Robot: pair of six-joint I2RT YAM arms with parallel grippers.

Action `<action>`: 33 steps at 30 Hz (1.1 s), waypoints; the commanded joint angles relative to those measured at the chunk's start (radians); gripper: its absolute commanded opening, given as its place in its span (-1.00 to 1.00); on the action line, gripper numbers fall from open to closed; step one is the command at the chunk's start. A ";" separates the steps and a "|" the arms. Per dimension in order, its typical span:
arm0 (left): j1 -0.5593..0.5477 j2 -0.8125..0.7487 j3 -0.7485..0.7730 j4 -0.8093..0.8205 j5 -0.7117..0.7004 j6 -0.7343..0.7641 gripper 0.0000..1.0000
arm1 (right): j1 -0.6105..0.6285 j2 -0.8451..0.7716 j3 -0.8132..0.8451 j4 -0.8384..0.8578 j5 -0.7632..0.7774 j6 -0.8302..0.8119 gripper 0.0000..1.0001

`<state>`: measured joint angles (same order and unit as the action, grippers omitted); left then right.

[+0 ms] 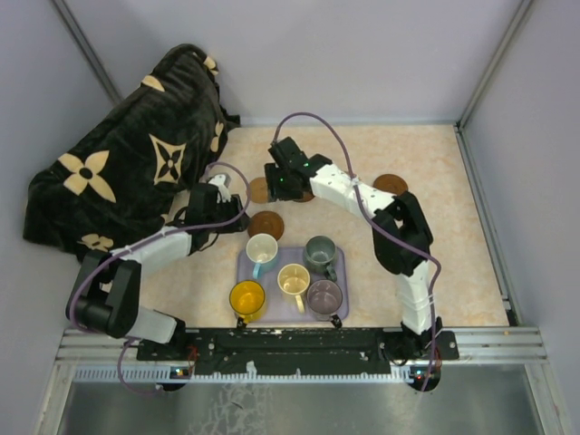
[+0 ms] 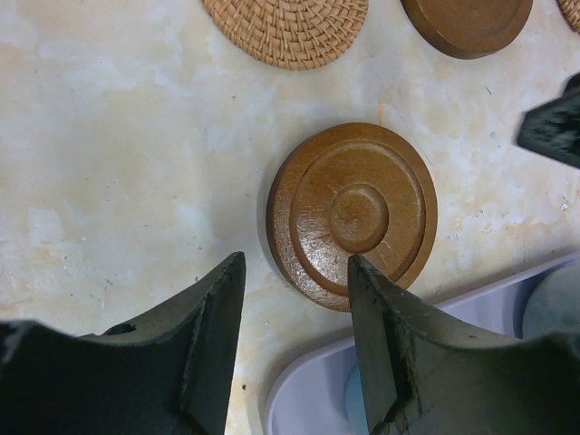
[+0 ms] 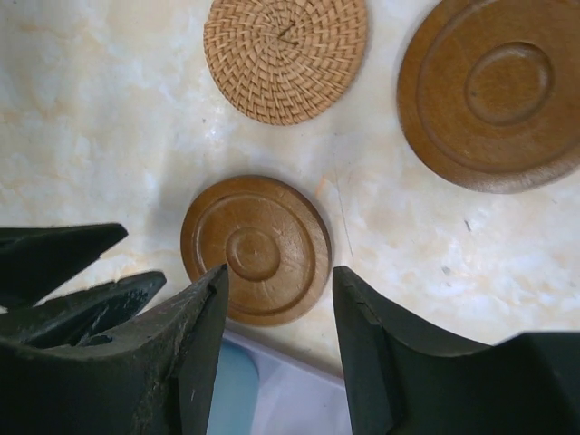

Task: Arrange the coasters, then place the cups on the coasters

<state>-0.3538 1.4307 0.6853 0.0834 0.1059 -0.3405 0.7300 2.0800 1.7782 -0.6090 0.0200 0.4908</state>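
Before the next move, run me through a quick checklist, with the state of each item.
1. Left claw open and empty: ok.
2. Right claw open and empty: ok.
3. Brown coaster lying flat beside the tray: ok.
4. Claws clear of each other: cannot tell; both hang close over that coaster.
5. Cups on coasters: not ok; all five stand in the tray.

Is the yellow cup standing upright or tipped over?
Upright: the yellow cup shows its round open mouth to the overhead camera.
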 commanded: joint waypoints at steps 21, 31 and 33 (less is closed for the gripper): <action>-0.108 0.273 0.192 -0.124 -0.186 -0.006 0.19 | -0.118 -0.615 -0.340 0.124 0.245 0.007 0.38; -0.113 0.279 0.217 -0.337 -0.402 -0.076 -0.16 | -0.130 -0.691 -0.374 0.124 0.288 0.015 0.51; -0.112 0.279 0.219 -0.370 -0.439 -0.094 -0.21 | -0.130 -0.697 -0.376 0.123 0.291 0.021 0.51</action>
<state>-0.4675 1.6978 0.9176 -0.1081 -0.2016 -0.3962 0.6033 1.4364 1.4117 -0.5163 0.2790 0.5076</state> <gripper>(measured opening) 0.414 0.754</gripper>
